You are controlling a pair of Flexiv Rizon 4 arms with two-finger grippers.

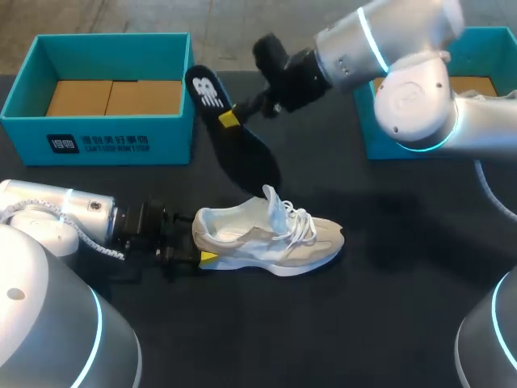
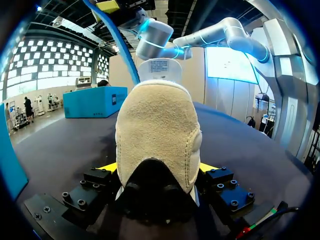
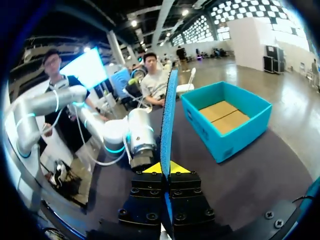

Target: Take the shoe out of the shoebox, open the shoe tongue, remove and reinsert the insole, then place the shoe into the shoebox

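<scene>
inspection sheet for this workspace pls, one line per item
surface: dark table
job's things: pale shoe stands upright mid-table, tongue raised; insole held in the air above it; blue box at the far left; second blue box at the far right, partly behind the right arm
clutter: nothing seen
grippers: left jaws shut on the shoe's heel; right jaws shut on the insole
cables: white cable on the left arm; grey cable by the right arm
surroundings: nothing seen reaching over the table
</scene>
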